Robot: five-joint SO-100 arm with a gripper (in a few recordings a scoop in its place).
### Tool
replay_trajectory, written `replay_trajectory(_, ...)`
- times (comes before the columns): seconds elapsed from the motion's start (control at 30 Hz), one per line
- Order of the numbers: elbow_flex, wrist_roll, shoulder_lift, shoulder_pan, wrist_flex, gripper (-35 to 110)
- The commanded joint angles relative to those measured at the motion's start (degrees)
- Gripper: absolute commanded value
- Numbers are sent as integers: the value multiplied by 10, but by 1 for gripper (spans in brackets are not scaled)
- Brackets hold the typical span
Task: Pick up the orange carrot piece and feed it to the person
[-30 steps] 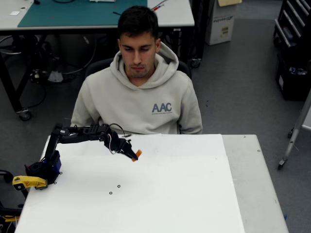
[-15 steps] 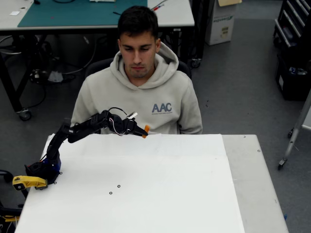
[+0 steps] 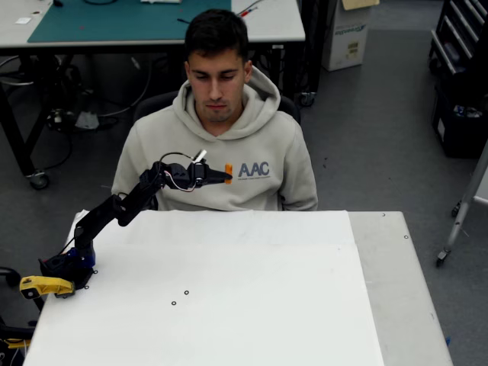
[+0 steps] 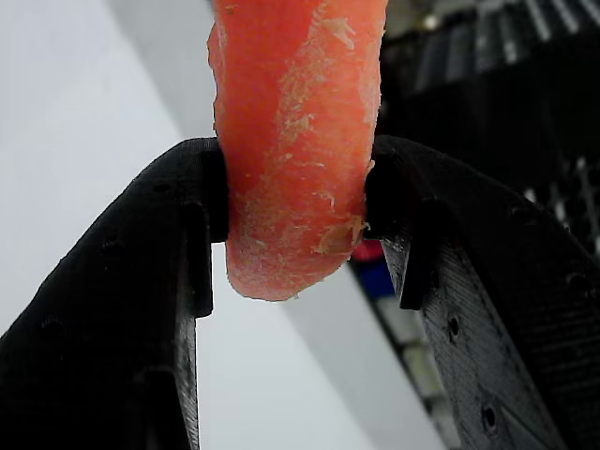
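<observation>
My black gripper (image 3: 226, 174) is shut on the orange carrot piece (image 3: 228, 173), held in the air in front of the person's (image 3: 221, 152) chest, below the chin and beside the hoodie's lettering. The person sits behind the table's far edge, head bowed, looking down. In the wrist view the carrot piece (image 4: 295, 141) stands upright, pinched between my two black fingers (image 4: 141, 309), its rounded end poking out below the pinch. My arm reaches up and to the right from its base (image 3: 69, 267) at the table's left edge.
The white table (image 3: 229, 297) lies below the arm. A yellow clamp part (image 3: 42, 286) sits by the arm's base at the left edge. Behind the person stands a desk with a green mat (image 3: 130, 19).
My arm has risen from just above the table and swung toward the person, carrying the carrot piece up from the table's far edge to chest height. The person has stayed still.
</observation>
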Motion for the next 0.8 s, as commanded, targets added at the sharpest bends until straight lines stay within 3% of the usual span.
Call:
replay_trajectory(0.0,-64,-4,12,-28,-44,-2)
replay_trajectory(0.43,-61,-5,-59,-93,-292,-2)
replay_trajectory(0.77,-60,-6,-62,-129,-390,-2)
